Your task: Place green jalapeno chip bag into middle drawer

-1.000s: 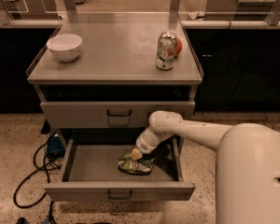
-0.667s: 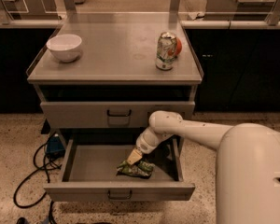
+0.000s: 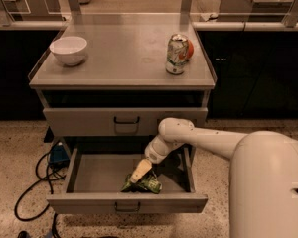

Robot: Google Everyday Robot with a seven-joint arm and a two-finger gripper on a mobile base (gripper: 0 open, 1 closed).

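Note:
The green jalapeno chip bag (image 3: 145, 185) lies flat on the floor of the open middle drawer (image 3: 99, 175), towards its front centre. My gripper (image 3: 139, 172) hangs inside the drawer just above the bag's left end, on the white arm (image 3: 198, 135) that reaches in from the right. It is open and holds nothing; the bag rests on the drawer floor. Only one tan finger (image 3: 140, 170) shows plainly.
The top drawer (image 3: 126, 120) above is shut. On the cabinet top stand a white bowl (image 3: 68, 49) at the left and a green-and-white drink can (image 3: 177, 53) at the right. Black cables (image 3: 37, 182) lie on the floor to the left. My white body (image 3: 268, 187) fills the lower right.
The bag has dropped from my gripper onto the drawer floor, a little lower and nearer the front. My gripper has stayed almost in place just above it.

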